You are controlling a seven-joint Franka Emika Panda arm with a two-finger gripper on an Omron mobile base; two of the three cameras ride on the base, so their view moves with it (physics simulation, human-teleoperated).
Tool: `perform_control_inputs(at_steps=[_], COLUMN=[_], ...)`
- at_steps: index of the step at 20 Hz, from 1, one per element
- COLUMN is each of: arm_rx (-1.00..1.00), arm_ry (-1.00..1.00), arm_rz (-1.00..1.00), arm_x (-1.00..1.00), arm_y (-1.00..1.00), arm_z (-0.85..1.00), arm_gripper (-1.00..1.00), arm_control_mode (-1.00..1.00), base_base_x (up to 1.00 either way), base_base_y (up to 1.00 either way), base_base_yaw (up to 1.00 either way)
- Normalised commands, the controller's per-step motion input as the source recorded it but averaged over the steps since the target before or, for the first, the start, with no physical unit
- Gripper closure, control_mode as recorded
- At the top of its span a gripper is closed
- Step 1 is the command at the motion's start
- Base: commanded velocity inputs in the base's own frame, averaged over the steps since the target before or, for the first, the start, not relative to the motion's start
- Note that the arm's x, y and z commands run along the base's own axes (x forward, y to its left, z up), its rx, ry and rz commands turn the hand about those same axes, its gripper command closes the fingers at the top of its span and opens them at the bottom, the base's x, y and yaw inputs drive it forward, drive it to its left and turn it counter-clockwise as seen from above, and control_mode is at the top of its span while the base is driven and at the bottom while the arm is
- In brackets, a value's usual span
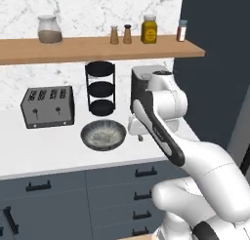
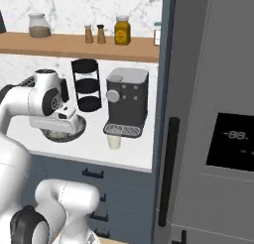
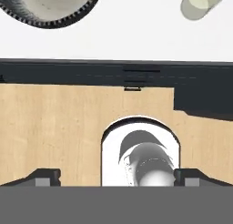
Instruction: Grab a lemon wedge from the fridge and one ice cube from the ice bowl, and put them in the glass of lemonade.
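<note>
The speckled grey ice bowl sits on the white counter in front of the black rack. The glass of lemonade stands in front of the coffee machine. The dark grey fridge stands to the right with its doors shut, so the lemon wedge is hidden. My gripper is open, its fingertips wide apart with nothing between them. The hand points down above the counter's front edge, between the bowl and the glass.
A toaster, a black three-tier rack and a coffee machine line the back of the counter. A wooden shelf with jars and shakers hangs above. The fridge's long black handle faces me.
</note>
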Motion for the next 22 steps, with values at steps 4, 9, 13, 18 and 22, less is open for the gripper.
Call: perform_control_inputs(at_steps=[4, 9, 13, 18, 22], arm_rx=[0.0, 0.0, 0.0, 0.0, 0.02], arm_ry=[0.0, 0.0, 0.01, 0.01, -0.02], arm_rz=[0.0, 0.0, 0.06, 0.06, 0.02], arm_x=[0.0, 0.0, 0.09, 0.45, 0.5], arm_y=[0.0, 0.0, 0.53, 0.7, 0.3], arm_z=[0.0, 0.0, -0.97, -0.88, -0.42], arm_gripper=[-1.0, -1.0, -1.0, -1.0, -1.0], arm_control_mode=[1.0, 1.0, -1.0, -1.0, -1.0], base_base_x=[0.95, 0.6, 0.0, 0.0, 0.0], base_base_y=[0.0, 0.0, 0.0, 0.0, 0.0], base_base_yaw=[0.18, 0.04, 0.0, 0.0, 0.0])
